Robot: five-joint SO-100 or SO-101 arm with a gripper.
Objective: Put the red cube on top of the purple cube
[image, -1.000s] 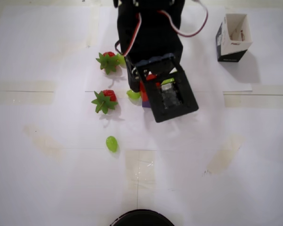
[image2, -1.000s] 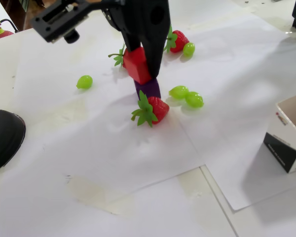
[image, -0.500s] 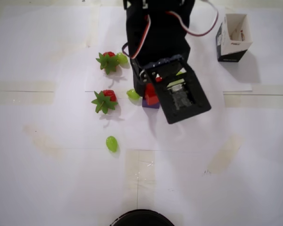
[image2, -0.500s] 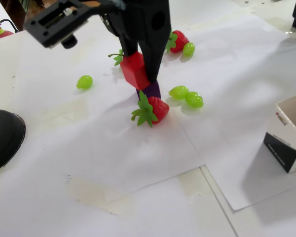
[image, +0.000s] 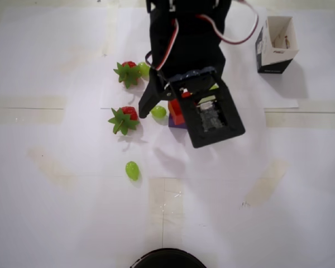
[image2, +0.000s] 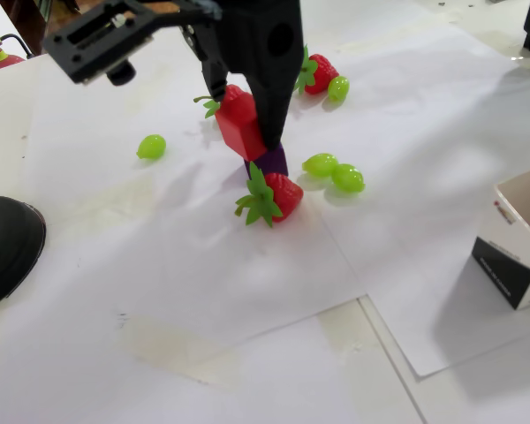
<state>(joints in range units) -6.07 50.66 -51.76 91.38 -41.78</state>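
Note:
The red cube (image: 176, 111) (image2: 238, 124) rests tilted on the purple cube (image: 180, 123) (image2: 272, 162), which shows only as a small dark sliver under it in both views. My gripper (image: 159, 110) (image2: 243, 117) stands open around the red cube. One finger (image: 148, 99) is swung out to the left in the overhead view, clear of the cube. The other finger (image2: 270, 115) still lies against the cube's side. The arm's black body hides part of both cubes from above.
Two strawberries (image: 127, 73) (image: 123, 119) and green grapes (image: 158, 111) (image: 133, 170) lie close to the left of the stack. In the fixed view a strawberry (image2: 274, 194) sits right in front of it. An open carton (image: 276, 36) stands far right.
The gripper has opened: one finger swung outward away from the red cube. The red cube stayed on the purple cube, still tilted.

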